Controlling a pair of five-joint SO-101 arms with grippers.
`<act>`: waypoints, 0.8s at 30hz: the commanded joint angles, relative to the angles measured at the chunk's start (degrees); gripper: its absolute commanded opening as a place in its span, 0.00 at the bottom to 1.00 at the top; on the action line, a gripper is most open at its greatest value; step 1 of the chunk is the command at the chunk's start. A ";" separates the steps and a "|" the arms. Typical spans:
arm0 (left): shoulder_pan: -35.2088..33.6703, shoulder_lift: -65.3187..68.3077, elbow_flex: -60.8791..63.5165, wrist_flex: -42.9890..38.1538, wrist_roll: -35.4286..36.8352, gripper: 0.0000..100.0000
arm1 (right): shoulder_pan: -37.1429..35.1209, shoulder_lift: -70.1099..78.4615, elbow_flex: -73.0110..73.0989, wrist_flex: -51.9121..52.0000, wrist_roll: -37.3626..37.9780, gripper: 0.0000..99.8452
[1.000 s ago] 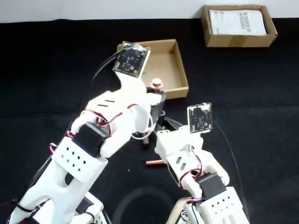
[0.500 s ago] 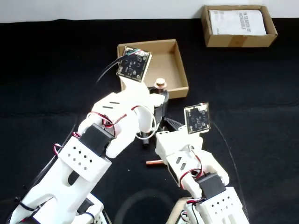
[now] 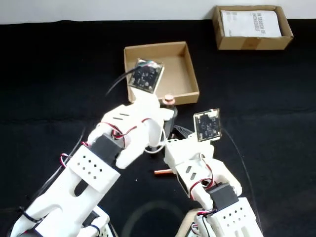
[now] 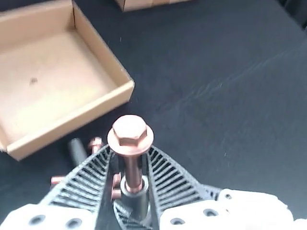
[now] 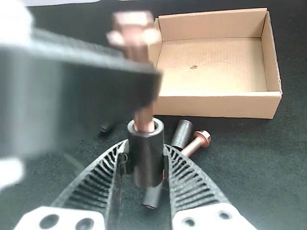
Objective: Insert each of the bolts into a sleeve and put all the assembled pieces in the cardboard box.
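My left gripper (image 4: 129, 155) is shut on a copper bolt (image 4: 130, 135) with a hex flange head, held upright. Its shaft goes down into the top of a black sleeve (image 5: 145, 153), and my right gripper (image 5: 144, 160) is shut on that sleeve. In the high view the bolt head (image 3: 169, 99) shows just in front of the open cardboard box (image 3: 160, 49), between the left gripper (image 3: 168, 112) and the right gripper (image 3: 171, 132). The box floor (image 5: 216, 62) is bare. A loose sleeve (image 5: 181, 133) and a loose bolt (image 5: 196, 141) lie on the cloth under the grippers.
A further loose bolt (image 3: 162, 172) lies near the base of the right arm. A second cardboard box (image 3: 252, 27) with a printed sheet stands at the back right. More small bolts (image 4: 96, 143) and a sleeve (image 4: 76, 149) lie close to the box wall.
The left arm has brought the bolt down toward the right gripper. The right arm has hardly moved.
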 commanded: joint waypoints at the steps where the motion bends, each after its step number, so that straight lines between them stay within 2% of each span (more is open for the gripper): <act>1: -0.04 -0.13 1.01 -1.58 -0.35 0.01 | 0.84 -0.40 -1.01 -0.13 3.34 0.01; 6: 0.04 -0.22 1.98 -1.23 -0.53 0.01 | 0.92 -0.40 -1.01 -0.13 4.31 0.01; 10: 0.04 -0.57 1.19 1.76 -5.19 0.04 | 0.92 -0.31 -0.92 -0.13 4.31 0.01; 17: 0.04 -0.57 -3.91 23.56 -5.36 0.29 | 1.01 -0.22 -1.01 -0.13 4.31 0.01; 24: 0.13 -3.56 -5.05 35.08 -5.36 0.31 | 3.82 -0.04 -1.10 0.13 5.01 0.01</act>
